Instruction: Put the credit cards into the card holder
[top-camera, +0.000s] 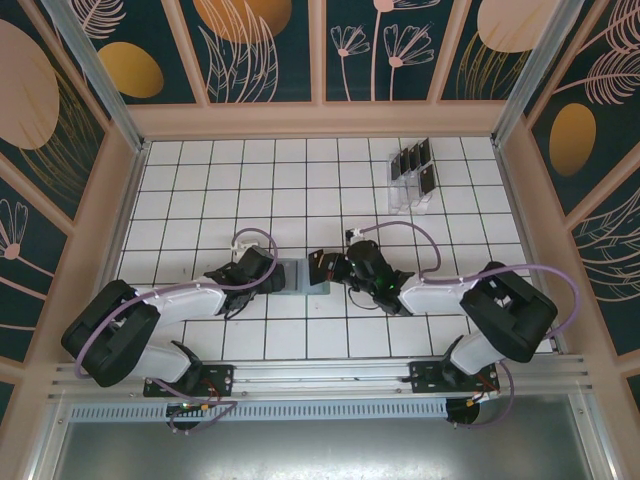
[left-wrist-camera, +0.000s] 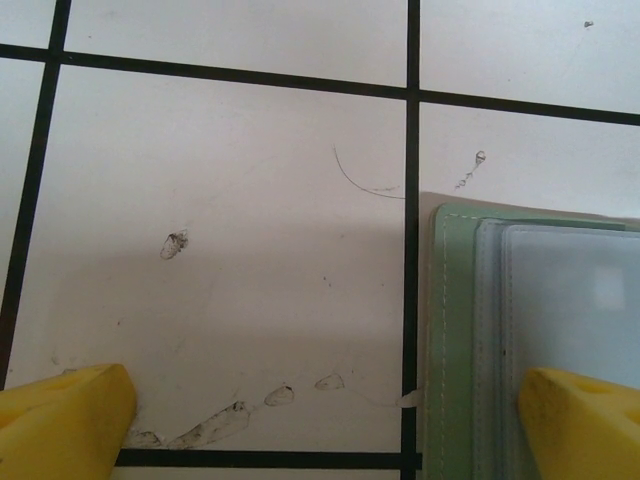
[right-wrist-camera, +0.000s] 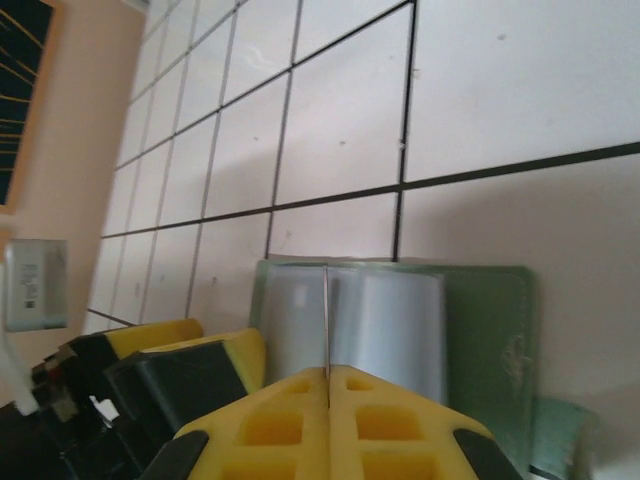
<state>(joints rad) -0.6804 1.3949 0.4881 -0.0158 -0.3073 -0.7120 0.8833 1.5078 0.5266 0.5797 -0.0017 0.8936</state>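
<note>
- The card holder (top-camera: 298, 277) is found lying open and flat on the white tiled table (top-camera: 190, 190), in the near half, between the two grippers.
- In the right wrist view, the card holder (right-wrist-camera: 485, 330) is seen with its sage-green cover spread on the tiles and its clear pockets (right-wrist-camera: 390, 320) facing up.
- Right gripper (right-wrist-camera: 328, 385): the yellow fingers are pressed tight together, and a thin credit card (right-wrist-camera: 327, 300) is clamped between them. The card is seen edge-on, standing upright over the clear pockets. Whether its far edge touches the holder cannot be told.
- In the top view, the right gripper (top-camera: 325, 268) is placed at the holder's right edge, with the held card showing as a dark slab.
- Left gripper (left-wrist-camera: 320, 430): the fingers are spread wide and nothing is held. One fingertip (left-wrist-camera: 60, 425) is located over bare tile. The other fingertip (left-wrist-camera: 585, 420) is located over the holder (left-wrist-camera: 455, 340), on its clear pocket side; contact cannot be determined.
- In the top view, the left gripper (top-camera: 270, 272) is placed at the holder's left edge.
- Further credit cards (top-camera: 415, 160) are noted standing in a clear rack (top-camera: 405, 190) at the far right of the table, well apart from the holder.
</note>
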